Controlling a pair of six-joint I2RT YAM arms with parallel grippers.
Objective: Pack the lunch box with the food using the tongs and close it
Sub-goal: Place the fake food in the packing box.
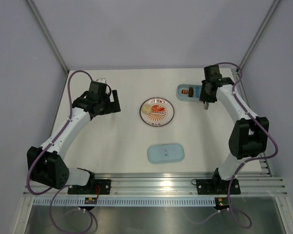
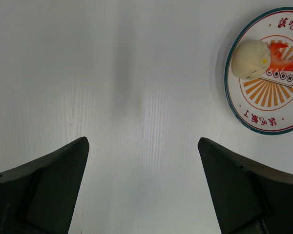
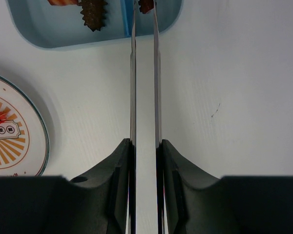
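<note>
The pale-blue lunch box (image 1: 189, 91) (image 3: 49, 34) stands at the back right, by the plate. In its left compartment lie a dark brown ridged piece of food (image 3: 93, 14) and a red-orange piece (image 3: 63, 2). My right gripper (image 1: 207, 97) (image 3: 145, 142) is shut on the silvery tongs (image 3: 133, 87), whose two arms reach over the box's right compartment. A small brown piece (image 3: 146, 6) sits between their tips. On the plate (image 1: 156, 111) (image 2: 278, 112) lie a white bun (image 2: 251, 58) and a red-orange piece (image 2: 283, 56). My left gripper (image 1: 112, 103) (image 2: 142, 141) hangs open over bare table, left of the plate.
The flat pale-blue lid (image 1: 165, 153) lies on the table near the front, in front of the plate. Grey walls and slanted metal posts close in the table at the back and sides. A metal rail runs along the front edge.
</note>
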